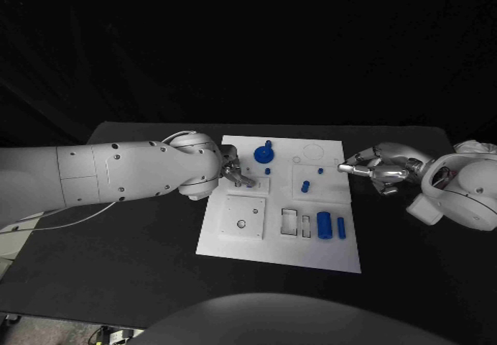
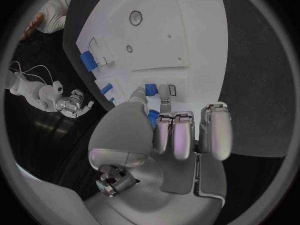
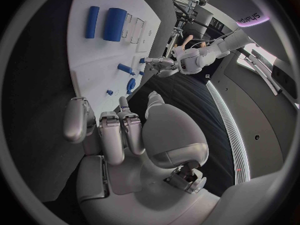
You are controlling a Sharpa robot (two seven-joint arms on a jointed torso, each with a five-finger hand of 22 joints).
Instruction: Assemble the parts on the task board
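The white task board (image 1: pixel 233 237) lies in the middle of the black table. My left hand (image 1: pixel 238 175) is over the board's far left part, above a square recess. There my thumb and one finger (image 2: pixel 164 94) pinch a small blue piece (image 2: pixel 150 88), and the other fingers are curled in. A round blue part with a knob (image 1: pixel 263 153) stands just beyond this hand. My right hand (image 1: pixel 375 169) hovers at the board's right edge and holds nothing, thumb (image 3: pixel 154 101) and forefinger apart. Near it on the board are a short blue peg (image 1: pixel 306 187) and a tiny blue piece (image 1: pixel 321 170).
A thick blue cylinder (image 1: pixel 324 224) and a thin blue rod (image 1: pixel 341 227) lie at the board's near right, beside narrow rectangular slots (image 1: pixel 296 222). A square panel with a round hole (image 1: pixel 241 223) sits at the near left. Bare black table surrounds the board.
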